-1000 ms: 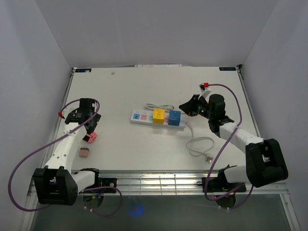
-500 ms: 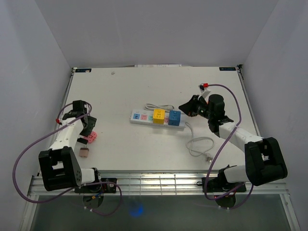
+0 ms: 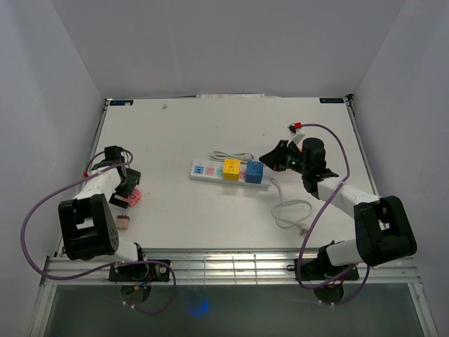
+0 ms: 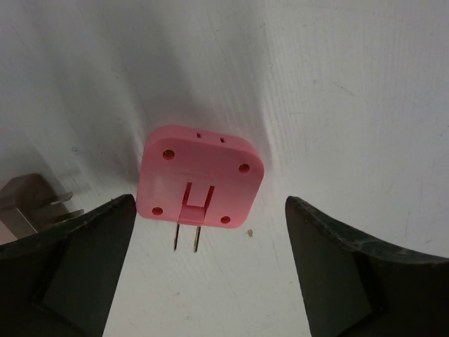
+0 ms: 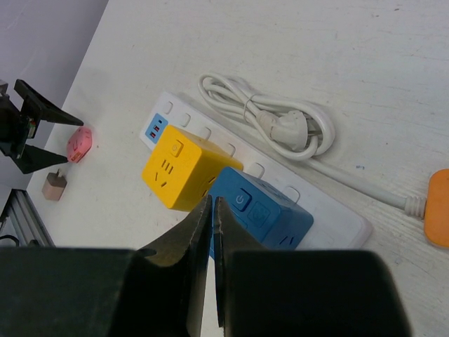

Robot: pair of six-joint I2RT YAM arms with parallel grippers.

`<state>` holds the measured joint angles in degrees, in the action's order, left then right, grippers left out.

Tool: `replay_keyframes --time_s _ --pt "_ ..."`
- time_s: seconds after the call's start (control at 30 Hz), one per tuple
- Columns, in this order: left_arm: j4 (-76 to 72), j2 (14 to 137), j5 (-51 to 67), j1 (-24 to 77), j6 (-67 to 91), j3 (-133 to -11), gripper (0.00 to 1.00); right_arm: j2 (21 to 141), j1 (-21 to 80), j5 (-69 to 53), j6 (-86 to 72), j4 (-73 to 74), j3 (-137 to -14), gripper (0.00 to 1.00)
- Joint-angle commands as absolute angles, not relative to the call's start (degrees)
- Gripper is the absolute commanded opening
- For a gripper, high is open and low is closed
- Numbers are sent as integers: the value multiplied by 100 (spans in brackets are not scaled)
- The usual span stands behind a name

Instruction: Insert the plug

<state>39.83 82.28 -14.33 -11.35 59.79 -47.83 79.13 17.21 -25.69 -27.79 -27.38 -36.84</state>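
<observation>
We are holding the left claw wide apart over the tabletop. The pink plug is lying between its fingers, prong side facing us and touching neither finger. A brown adapter is sitting just beside the left finger. Our right claw is pressed together on nothing, hanging above the power strip, which is carrying a yellow cube and a blue cube, well apart from the plug.

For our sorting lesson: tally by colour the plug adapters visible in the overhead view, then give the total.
Pink square plastic adapter: 1
Yellow plastic cube adapter: 1
Blue plastic cube adapter: 1
Small brown adapter: 1
Total: 4
</observation>
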Motion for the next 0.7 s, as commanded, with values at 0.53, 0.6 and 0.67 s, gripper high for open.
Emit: replay_keyframes --time_s 0.53,0.6,0.67 --pt "3393 8816 -1354 -1160 6038 -4667 76 8016 1688 -2689 -2812 -3094 -3744 11" --pt "3218 8702 -1301 -1117 5890 -4579 76 8016 1688 -2698 -2821 -3111 -3735 11" --pt "3051 8430 -1423 -1020 5784 -4535 75 8016 1688 -2698 -2830 -3120 -3735 11"
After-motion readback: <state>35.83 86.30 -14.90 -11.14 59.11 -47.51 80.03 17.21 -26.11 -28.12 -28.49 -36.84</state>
